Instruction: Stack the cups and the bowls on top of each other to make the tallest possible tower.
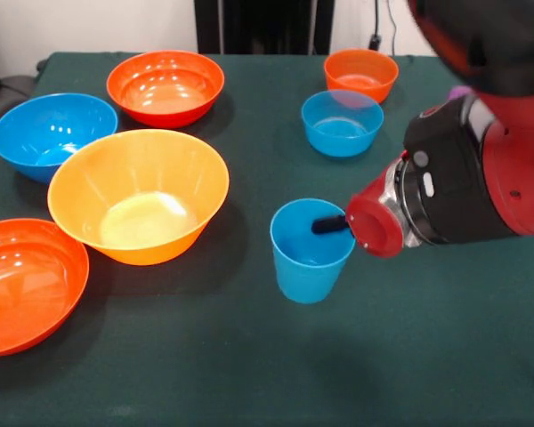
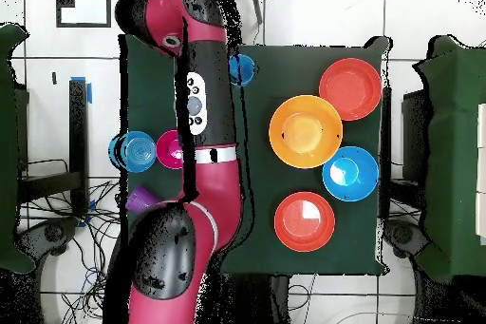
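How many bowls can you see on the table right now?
6 in the front view: large yellow-orange, large blue, two large red-orange, small blue, small orange. The arm may hide others.

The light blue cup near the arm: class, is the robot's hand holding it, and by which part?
Yes, the robot's hand is holding the cup by the rim. One dark finger reaches over the light blue cup's rim into its mouth; the arm hides the rest of the hand.

A light blue cup (image 1: pixel 310 253) was held in the air above the dark green desk, which carried a large yellow-orange bowl (image 1: pixel 138 196), two large red-orange bowls (image 1: pixel 165 86) (image 1: pixel 27 283), a large blue bowl (image 1: pixel 52 133), a small blue bowl (image 1: pixel 342 123) and a small orange bowl (image 1: pixel 360 74).
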You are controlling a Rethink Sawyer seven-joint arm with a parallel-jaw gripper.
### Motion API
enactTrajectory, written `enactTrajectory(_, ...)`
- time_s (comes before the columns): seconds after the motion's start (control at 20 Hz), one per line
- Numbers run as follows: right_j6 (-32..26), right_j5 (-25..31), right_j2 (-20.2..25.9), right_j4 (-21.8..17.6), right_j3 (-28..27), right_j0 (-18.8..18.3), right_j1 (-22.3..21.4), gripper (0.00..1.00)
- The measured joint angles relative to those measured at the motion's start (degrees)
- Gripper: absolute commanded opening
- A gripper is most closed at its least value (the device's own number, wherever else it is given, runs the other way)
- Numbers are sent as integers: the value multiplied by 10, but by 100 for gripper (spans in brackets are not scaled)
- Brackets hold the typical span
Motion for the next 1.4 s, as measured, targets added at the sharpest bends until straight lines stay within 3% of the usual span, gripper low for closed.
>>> enactTrajectory(0.5, -25, 0, 31, -3, 3, -16, 40, 0)
enactTrajectory(1.4, -25, 0, 36, 5, 11, -19, 47, 0)
